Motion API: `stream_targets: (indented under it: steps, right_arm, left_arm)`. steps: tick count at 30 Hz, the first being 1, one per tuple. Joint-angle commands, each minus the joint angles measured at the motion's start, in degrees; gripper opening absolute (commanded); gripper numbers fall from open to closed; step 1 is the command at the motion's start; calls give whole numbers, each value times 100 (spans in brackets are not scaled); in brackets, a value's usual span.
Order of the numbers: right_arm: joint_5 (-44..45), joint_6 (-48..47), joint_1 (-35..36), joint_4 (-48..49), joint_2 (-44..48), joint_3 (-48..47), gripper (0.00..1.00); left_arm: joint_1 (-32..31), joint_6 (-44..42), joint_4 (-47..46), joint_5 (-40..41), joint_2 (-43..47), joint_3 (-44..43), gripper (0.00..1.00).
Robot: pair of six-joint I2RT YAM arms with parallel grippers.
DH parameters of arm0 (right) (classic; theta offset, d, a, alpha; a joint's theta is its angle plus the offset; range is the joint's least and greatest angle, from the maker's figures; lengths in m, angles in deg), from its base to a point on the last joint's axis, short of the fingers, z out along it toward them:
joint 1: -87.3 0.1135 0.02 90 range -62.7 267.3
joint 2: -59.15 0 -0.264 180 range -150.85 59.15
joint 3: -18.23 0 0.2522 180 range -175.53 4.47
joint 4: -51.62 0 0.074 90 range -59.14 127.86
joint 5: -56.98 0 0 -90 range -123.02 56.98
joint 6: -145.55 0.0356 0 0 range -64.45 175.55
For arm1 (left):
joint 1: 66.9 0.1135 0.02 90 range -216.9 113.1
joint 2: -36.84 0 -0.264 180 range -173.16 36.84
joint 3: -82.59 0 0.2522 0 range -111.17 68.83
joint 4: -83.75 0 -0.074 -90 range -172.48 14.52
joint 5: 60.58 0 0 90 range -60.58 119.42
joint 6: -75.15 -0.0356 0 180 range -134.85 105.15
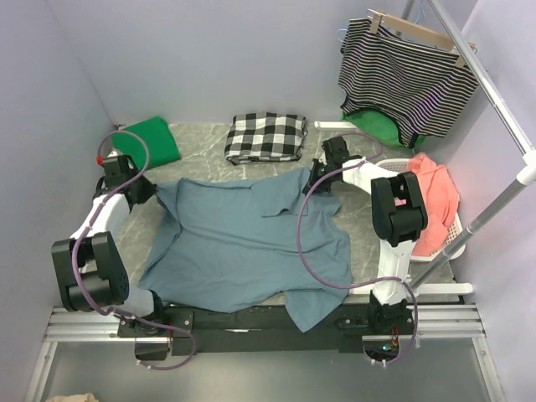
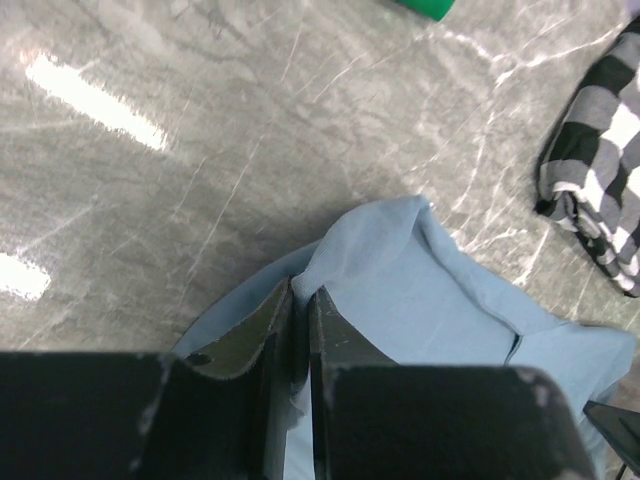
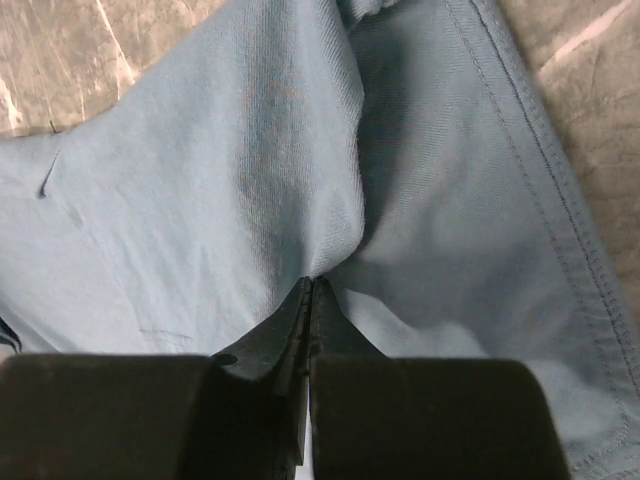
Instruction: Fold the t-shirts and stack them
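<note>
Checking in from my end: the slate-blue t-shirt (image 1: 251, 243) is spread over most of the counter (image 1: 205, 142), and one sleeve of it hangs off the near edge. It's rumpled, not flat, with a crease running across the upper part.

The left gripper (image 2: 302, 293) is over by the left edge, clenched on a bunched bit of the shirt's far left corner. In the left wrist view the fingers (image 2: 255, 330) are pressed together with blue fabric pinched between them. The right gripper (image 3: 311, 284) is on the far right part of the shirt, jaws clamped tight on a raised ridge of cloth close to a stitched hem.

At the right edge there's a white basket (image 1: 455, 230) with a coral cloth (image 1: 435, 197) draped in it.

Further back, the bright green t-shirt (image 1: 152, 139) sits in the far left corner — looks folded, and it's apart from the blue one. A black-and-white checked cloth (image 1: 266, 136) lies folded at the middle of the far edge, just beyond the blue shirt. Up over the far right corner a striped top (image 1: 400, 74) hangs on a wooden hanger (image 1: 414, 29).
</note>
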Motion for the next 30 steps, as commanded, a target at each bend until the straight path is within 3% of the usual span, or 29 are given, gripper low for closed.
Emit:
stream_targets:
  steps: [1, 10, 18, 23, 30]
  right_arm:
    - [78, -107, -36, 174, 408, -128, 0]
    - [1115, -344, -124, -546, 1385, -321, 0]
    - [1161, -441, -282, -1048, 1228, -690, 0]
    - [546, -450, -308, -1189, 1060, -831, 0]
    - [-202, -467, -299, -1338, 1744, -410, 0]
  left_arm:
    - [12, -120, -6, 68, 190, -371, 15]
    - [12, -550, 828, 551, -362, -1670, 18]
    - [12, -919, 1427, 789, -1593, -2963, 18]
    - [-14, -867, 1463, 595, -2033, -3061, 15]
    - [-84, -823, 1225, 631, -1603, -2297, 15]
